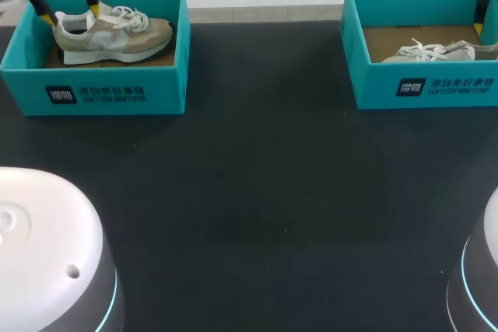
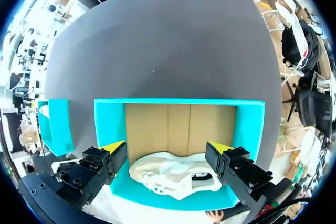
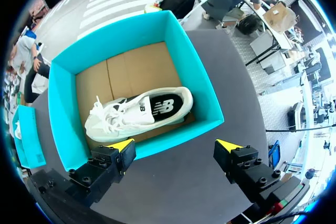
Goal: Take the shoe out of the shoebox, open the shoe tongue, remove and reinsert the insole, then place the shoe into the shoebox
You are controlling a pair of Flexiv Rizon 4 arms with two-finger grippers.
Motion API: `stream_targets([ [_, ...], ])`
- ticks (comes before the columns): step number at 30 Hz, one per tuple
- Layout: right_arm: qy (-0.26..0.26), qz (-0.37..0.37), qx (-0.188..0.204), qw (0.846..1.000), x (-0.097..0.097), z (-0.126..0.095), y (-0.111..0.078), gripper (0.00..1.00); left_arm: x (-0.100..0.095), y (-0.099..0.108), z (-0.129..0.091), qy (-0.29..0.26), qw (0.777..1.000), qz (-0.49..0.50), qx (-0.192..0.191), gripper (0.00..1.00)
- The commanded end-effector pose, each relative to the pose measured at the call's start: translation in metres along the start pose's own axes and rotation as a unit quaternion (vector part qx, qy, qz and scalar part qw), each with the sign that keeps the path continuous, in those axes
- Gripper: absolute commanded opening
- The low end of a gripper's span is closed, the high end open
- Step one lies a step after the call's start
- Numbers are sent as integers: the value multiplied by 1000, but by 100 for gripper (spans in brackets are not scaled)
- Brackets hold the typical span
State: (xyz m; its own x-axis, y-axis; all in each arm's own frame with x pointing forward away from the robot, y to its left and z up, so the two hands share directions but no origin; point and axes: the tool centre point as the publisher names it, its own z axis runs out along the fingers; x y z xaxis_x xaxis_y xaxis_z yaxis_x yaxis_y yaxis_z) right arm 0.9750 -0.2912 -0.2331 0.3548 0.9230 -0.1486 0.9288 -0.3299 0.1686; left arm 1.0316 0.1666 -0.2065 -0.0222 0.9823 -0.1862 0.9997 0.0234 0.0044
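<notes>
Dark matte tabletop (image 1: 257, 192) carries two teal cardboard shoeboxes. My left gripper (image 1: 71, 13) straddles the heel of the soft-looking beige shoe (image 1: 124, 36) in the left shoebox (image 1: 117, 95), fingers spread, nothing gripped. My right gripper (image 3: 176, 150) hangs released above the right shoebox (image 3: 60, 114), which holds a white shoe (image 3: 136, 111). The padded collar could buckle and slip; a finger could snag the loose laces (image 1: 132, 15) or drag the thin box wall.

Bright, even light covers the dark table (image 1: 257, 192), with soft shadow inside the left shoebox (image 1: 109, 95).
</notes>
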Motion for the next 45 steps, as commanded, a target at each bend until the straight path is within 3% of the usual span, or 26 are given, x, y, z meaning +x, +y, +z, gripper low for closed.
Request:
stream_targets([
  [1, 0, 0, -1, 1000, 0, 0, 0, 100, 0, 3, -1, 2, 1000, 1, 5, 100],
  [8, 0, 0, -1, 1000, 0, 0, 0, 100, 0, 3, -1, 2, 1000, 1, 5, 100],
  [11, 0, 0, -1, 1000, 0, 0, 0, 100, 2, 6, -3, 28, 998, 48, -2, 100],
  [16, 0, 0, -1, 1000, 0, 0, 0, 100, 14, 29, -5, 62, 997, 46, -9, 100],
  [23, 0, 0, -1, 1000, 0, 0, 0, 100, 48, 68, -5, 73, 997, 17, -9, 100],
  [29, 0, 0, -1, 1000, 0, 0, 0, 100, 73, 97, 8, 92, 995, 22, -32, 100],
  [32, 0, 0, -1, 1000, 0, 0, 0, 100, 88, 112, 20, 129, 989, 27, -70, 100],
  [38, 0, 0, -1, 1000, 0, 0, 0, 100, 110, 146, 47, 151, 986, 1, -68, 100],
  [45, 0, 0, -1, 1000, 0, 0, 0, 100, 110, 163, 66, 116, 991, -14, -60, 100],
])
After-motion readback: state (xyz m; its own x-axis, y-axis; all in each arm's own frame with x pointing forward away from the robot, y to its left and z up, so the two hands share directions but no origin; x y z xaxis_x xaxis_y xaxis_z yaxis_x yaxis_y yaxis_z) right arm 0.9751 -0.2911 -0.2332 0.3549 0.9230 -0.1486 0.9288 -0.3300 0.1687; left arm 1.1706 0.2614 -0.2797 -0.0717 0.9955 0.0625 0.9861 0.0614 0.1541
